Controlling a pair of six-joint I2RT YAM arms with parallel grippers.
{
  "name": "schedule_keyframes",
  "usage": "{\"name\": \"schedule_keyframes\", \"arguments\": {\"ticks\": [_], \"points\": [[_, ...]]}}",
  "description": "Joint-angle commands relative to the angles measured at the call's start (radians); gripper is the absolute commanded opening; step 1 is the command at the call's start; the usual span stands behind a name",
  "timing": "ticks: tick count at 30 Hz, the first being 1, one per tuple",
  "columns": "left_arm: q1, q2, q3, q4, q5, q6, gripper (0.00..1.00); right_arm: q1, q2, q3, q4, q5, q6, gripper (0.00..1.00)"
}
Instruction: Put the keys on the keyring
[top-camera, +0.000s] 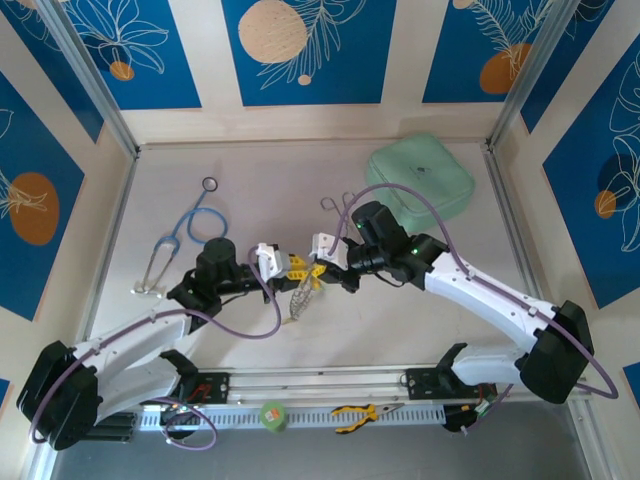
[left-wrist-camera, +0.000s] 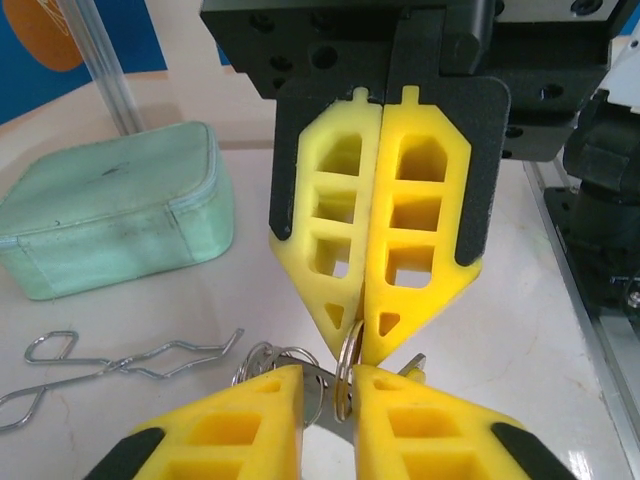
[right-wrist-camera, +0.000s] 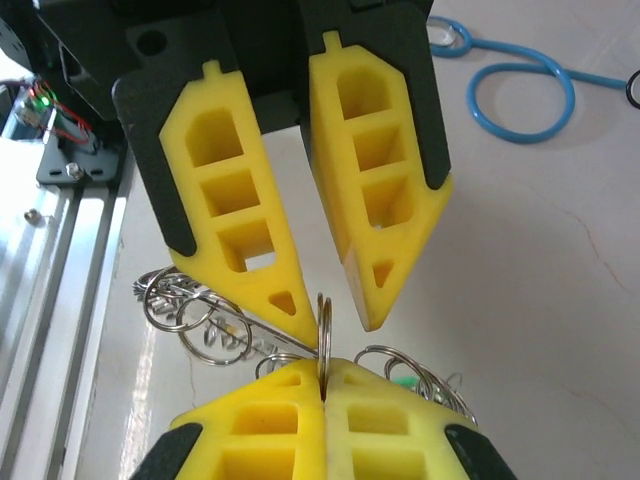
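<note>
Right tool (right-wrist-camera: 323, 372): nearest the lens in its own wrist view; pads pressed flat together, pinching the keyring (right-wrist-camera: 323, 318) edge-on at its rim
Left tool (right-wrist-camera: 333, 326): facing the right one tip to tip; pads stand a little apart and straddle the same rim without clamping it, so treat it as open and holding nothing
Keyring position: upright between the two tools, lifted off the worktop (top-camera: 420, 300) near mid-table, with its fringe of small rings trailing to the side and below
Keys (right-wrist-camera: 402, 379): a green head shows among the small rings just behind the right tool's pads; you cannot tell from these views how many there are or whether any is threaded
Handling, judged: thin, stiff, light metal that is slick against the pads; the hanging fringe will likely swing and twist the ring if you move sharply
Where to hold, judged: keep the pinch across the flat faces of the rim, clear of the fringe; take a key by its plastic head, the thicker and less slippery part
Risk, judged: with one tool gripping, the ring can pivot in the pads; close your left tool squarely before you load it
Surroundings: forceps (left-wrist-camera: 130, 365), green pouch (left-wrist-camera: 110, 210) and stethoscope (right-wrist-camera: 520, 95) lie well apart from the work
</note>
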Motion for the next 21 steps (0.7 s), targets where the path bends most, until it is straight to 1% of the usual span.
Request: {"name": "schedule_keyframes", "arguments": {"ticks": [1,4,6,7,9,11,15,17,21], "points": [[-0.001,-0.009,0.034,-0.072,0.006,0.055,0.13,0.03,0.021,0.066,-0.087,0.029,-0.072,0.0],[-0.001,-0.008,0.038,-0.075,0.018,0.056,0.06,0.048,0.037,0.09,-0.099,0.038,-0.081,0.0],[-0.001,-0.015,0.03,-0.066,0.025,0.055,0.0,0.05,0.033,0.086,-0.077,0.039,-0.062,0.0],[-0.002,-0.018,0.023,-0.052,0.024,0.047,0.0,0.045,0.024,0.074,-0.055,0.041,-0.042,0.04],[-0.001,-0.03,-0.007,0.008,0.018,0.021,0.0,0.017,-0.01,0.027,0.008,0.032,0.01,0.24],[-0.001,-0.034,-0.038,0.086,0.009,-0.02,0.0,-0.015,-0.048,-0.029,0.06,0.008,0.068,0.31],[-0.002,-0.019,-0.074,0.205,-0.007,-0.088,0.0,-0.031,-0.114,-0.137,0.149,-0.015,0.162,0.36],[-0.001,-0.012,-0.083,0.249,-0.013,-0.111,0.0,-0.024,-0.12,-0.173,0.178,-0.029,0.198,0.37],[0.0,-0.005,-0.093,0.283,-0.012,-0.129,0.0,-0.001,-0.104,-0.221,0.242,-0.006,0.236,0.38]]}}
